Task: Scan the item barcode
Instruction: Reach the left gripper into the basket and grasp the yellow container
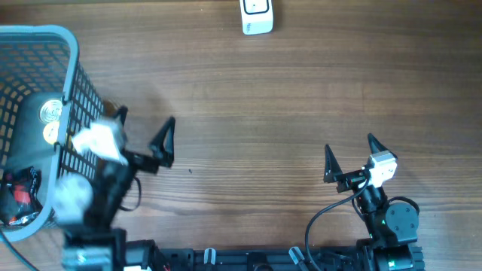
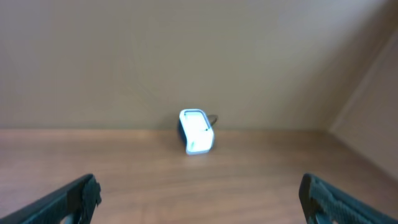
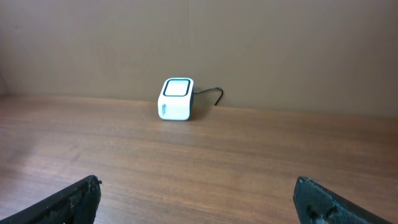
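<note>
Scanner [image 1: 257,16] upright, window [image 3: 178,88] angled up toward near side.

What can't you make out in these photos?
- Overhead: the items in the basket sit behind its mesh and run off the left edge; no barcode is readable.
- Overhead: the scanner is cut by the top edge.
- Left wrist: the scanner is blurred, its face a white glow.

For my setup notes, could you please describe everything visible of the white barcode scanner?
The barcode scanner is a small white, plastic-looking box with rounded corners and a dark-framed pale window on top. It stands upright near the far edge of the wooden table, a thin dark cable leaving its rear. Only the table touches it.
</note>
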### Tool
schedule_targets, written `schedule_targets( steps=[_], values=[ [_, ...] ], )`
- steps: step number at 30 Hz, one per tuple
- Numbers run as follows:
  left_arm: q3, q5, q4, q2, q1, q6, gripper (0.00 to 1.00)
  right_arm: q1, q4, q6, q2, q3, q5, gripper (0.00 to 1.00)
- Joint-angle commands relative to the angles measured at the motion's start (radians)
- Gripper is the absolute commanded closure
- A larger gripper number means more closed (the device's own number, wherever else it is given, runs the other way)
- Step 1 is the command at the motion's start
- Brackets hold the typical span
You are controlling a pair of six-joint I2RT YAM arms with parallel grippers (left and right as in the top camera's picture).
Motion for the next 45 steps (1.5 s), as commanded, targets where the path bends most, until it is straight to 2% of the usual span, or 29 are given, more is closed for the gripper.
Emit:
schedule_targets(
  steps=[1,3,4,6,10,12,16,20,22,27,29,31,33,35,37,40,43,45],
  values=[
    [0.322,0.068,-0.167,0.211,-0.003,0.023,0.00,0.004,0.005,-0.006,0.000,-0.001,0.016,0.00],
    [0.394,0.065,-0.138,0.272,-0.003,0.027,0.00,0.004,0.005,-0.006,0.000,-0.001,0.016,0.00],
    [0.419,0.077,-0.104,0.301,-0.003,-0.014,0.00,0.004,0.005,-0.007,0.000,-0.001,0.016,0.00],
    [0.468,0.152,-0.039,0.348,-0.002,-0.028,0.00,0.004,0.005,-0.006,0.000,-0.001,0.016,0.00],
    [0.631,0.154,-0.101,0.434,0.035,-0.018,0.00,0.004,0.005,-0.006,0.000,-0.001,0.016,0.00],
    [0.762,0.079,-0.211,0.493,0.064,-0.017,0.00,0.004,0.005,-0.006,0.000,-0.001,0.016,0.00],
    [1.107,-0.179,-0.513,0.657,0.121,-0.017,0.00,0.004,0.005,-0.007,0.000,-0.001,0.016,0.00],
    [1.417,-0.240,-0.813,0.843,0.155,0.017,0.00,0.004,0.005,-0.006,0.000,-0.001,0.016,0.00],
    [1.468,-0.243,-0.891,0.895,0.159,0.052,0.00,0.004,0.005,-0.006,0.000,-0.001,0.016,0.00],
    [1.469,-0.282,-1.038,0.970,0.160,0.249,0.00,0.004,0.005,-0.006,0.000,-0.001,0.016,0.00],
    [1.469,-0.389,-1.033,0.996,0.162,0.183,0.00,0.004,0.005,-0.006,0.000,-0.001,0.016,0.00],
    [1.469,-0.535,-1.001,1.016,0.180,0.012,0.00,0.004,0.005,-0.006,0.000,-0.001,0.016,0.00],
    [1.469,-0.668,-0.995,1.027,0.214,-0.215,0.00,0.004,0.005,-0.006,0.000,-0.001,0.016,0.00],
    [1.469,-0.685,-1.004,1.030,0.263,-0.346,0.00,0.004,0.005,-0.006,0.000,-0.001,0.016,0.00],
    [1.469,-0.679,-1.017,1.030,0.300,-0.402,0.00,0.004,0.005,-0.006,0.000,-0.001,0.016,0.00],
    [1.468,-0.600,-1.060,1.035,0.339,-0.403,0.00,0.004,0.005,-0.006,0.000,-0.001,0.016,0.00],
    [1.460,-0.630,-1.099,1.064,0.357,-0.360,0.00,0.004,0.005,-0.006,0.000,-0.001,0.016,0.00],
    [1.447,-0.636,-1.114,1.090,0.376,-0.416,0.00,0.004,0.005,-0.006,0.000,-0.001,0.016,0.00]
  ],
)
